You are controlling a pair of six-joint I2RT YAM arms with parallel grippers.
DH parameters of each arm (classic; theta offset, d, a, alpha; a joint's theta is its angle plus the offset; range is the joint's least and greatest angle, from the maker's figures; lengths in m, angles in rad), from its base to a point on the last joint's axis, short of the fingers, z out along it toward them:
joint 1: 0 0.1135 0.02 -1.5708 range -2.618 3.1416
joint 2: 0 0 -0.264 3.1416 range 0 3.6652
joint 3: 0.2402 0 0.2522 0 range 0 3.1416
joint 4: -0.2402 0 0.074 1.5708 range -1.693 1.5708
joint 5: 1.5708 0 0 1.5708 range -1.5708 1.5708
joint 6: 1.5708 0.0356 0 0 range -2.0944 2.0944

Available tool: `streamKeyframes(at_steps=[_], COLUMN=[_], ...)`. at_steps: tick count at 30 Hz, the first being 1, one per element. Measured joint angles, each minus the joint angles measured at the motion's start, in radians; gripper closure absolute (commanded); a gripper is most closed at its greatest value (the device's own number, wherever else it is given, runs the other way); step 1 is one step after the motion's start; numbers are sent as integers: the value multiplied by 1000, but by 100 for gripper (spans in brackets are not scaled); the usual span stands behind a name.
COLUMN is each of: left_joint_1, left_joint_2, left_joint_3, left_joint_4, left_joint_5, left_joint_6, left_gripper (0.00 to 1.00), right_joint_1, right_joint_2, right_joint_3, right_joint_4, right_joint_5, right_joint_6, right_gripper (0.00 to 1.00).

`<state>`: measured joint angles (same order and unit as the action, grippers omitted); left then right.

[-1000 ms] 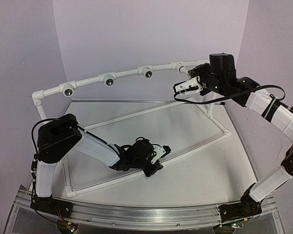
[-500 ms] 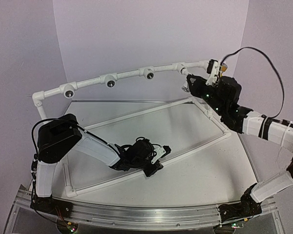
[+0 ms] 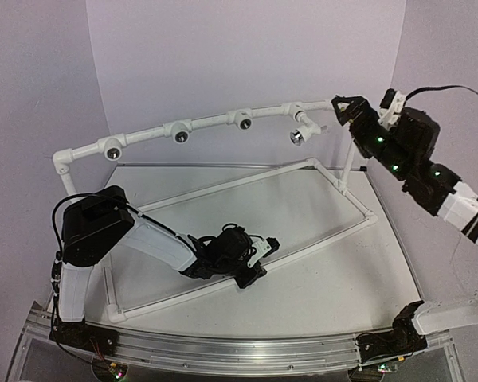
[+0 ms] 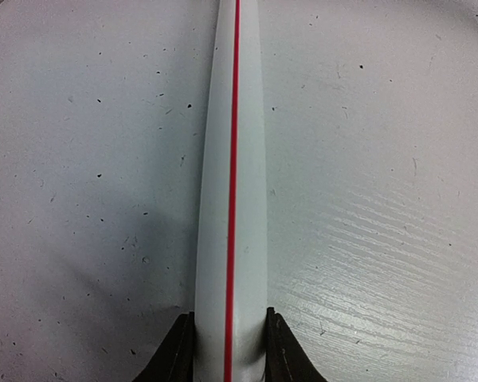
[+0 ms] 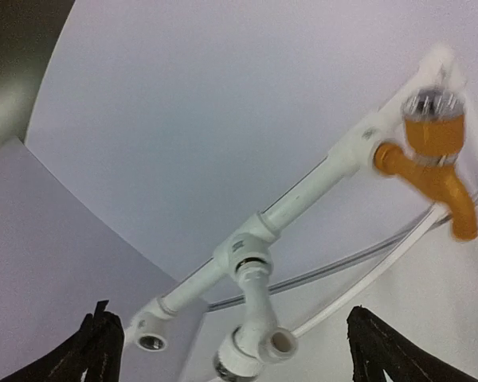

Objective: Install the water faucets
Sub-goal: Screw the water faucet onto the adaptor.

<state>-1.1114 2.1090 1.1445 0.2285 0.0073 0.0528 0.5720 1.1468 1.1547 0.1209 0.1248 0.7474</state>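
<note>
The white faucet (image 5: 259, 322) hangs from a tee fitting (image 5: 243, 251) on the white pipe frame's top rail (image 3: 207, 121); from above the same white faucet (image 3: 299, 133) shows at the rail's right part. A yellow-orange faucet (image 5: 432, 163) sits on the rail further right; the right arm hides it from above. My right gripper (image 3: 344, 109) stands open and empty, back from the white faucet, fingertips (image 5: 99, 350) wide apart. My left gripper (image 3: 253, 259) is shut on the frame's low pipe (image 4: 231, 199), white with a red stripe, lying on the table.
Three round empty sockets (image 3: 111, 148), (image 3: 179, 134), (image 3: 241, 121) line the rail left of the white faucet. The frame's low pipes (image 3: 334, 175) cross the white table (image 3: 319, 278). Lilac walls close the back and sides.
My right gripper opened, let go of the white faucet and drew back to the right. The faucet stays hanging on the rail. The left arm has not moved.
</note>
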Motion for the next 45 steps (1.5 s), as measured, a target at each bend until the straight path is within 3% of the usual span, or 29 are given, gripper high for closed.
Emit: streamKeyframes(at_steps=[2, 4, 8, 12, 16, 19, 21, 23, 24, 26, 28, 31, 34, 36, 37, 40, 42, 43, 44, 45], left_joint_1=[0, 0, 1, 2, 2, 2, 2, 2, 3, 2, 2, 2, 3, 3, 3, 4, 3, 3, 5, 5], left_joint_2=[0, 0, 0, 0, 1, 1, 2, 2, 2, 2, 2, 2, 3, 4, 4, 6, 11, 12, 12, 12], left_joint_3=[0, 0, 0, 1, 2, 2, 4, 7, 7, 7, 8, 8, 8, 8, 8, 13, 20, 21, 22, 23], left_joint_4=[-1, -1, -1, -1, -2, -3, -6, -11, -12, -11, -11, -11, -11, -11, -12, -14, -15, -14, -14, -15], left_joint_5=[0, 0, 0, 0, 1, 0, 1, 1, 1, 2, 2, 4, 6, 7, 7, 9, 11, 14, 17, 18], left_joint_6=[0, 0, 0, 0, -1, -1, -1, -2, -2, -2, -2, -2, -2, -2, -2, -2, -2, -2, -2, -2], left_gripper=[100, 100, 100, 100, 100, 100, 100, 100, 100, 100, 100, 100, 100, 100, 100, 100, 100, 100, 100, 100], right_joint_1=[-1, -3, 7, 57, 102, 128, 139, 152, 159, 175, 194, 204, 209, 196, 179, 89, 58, 54, 52, 51], right_joint_2=[-46, -69, -37, 77, 183, 260, 309, 362, 384, 422, 431, 430, 431, 422, 408, 324, 321, 346, 370, 388], right_joint_3=[56, 101, 165, 254, 291, 297, 303, 308, 308, 308, 308, 306, 309, 308, 300, 126, 20, -9, -29, -51], right_joint_4=[-137, -268, -407, -479, -463, -409, -362, -297, -261, -192, -139, -109, -81, -61, -48, 163, 400, 544, 653, 745], right_joint_5=[52, 91, 96, 120, 166, 203, 239, 296, 323, 367, 405, 448, 493, 485, 458, 257, 163, 126, 99, 73], right_joint_6=[-241, -598, -1209, -1789, -2190, -2358, -2417, -2451, -2450, -2420, -2357, -2133, -1720, -1351, -1132, -416, -71, 80, 195, 284], right_gripper=[2, 2, 2, 2, 4, 16, 30, 52, 69, 83, 83, 84, 87, 86, 82, 43, 29, 12, 4, 2])
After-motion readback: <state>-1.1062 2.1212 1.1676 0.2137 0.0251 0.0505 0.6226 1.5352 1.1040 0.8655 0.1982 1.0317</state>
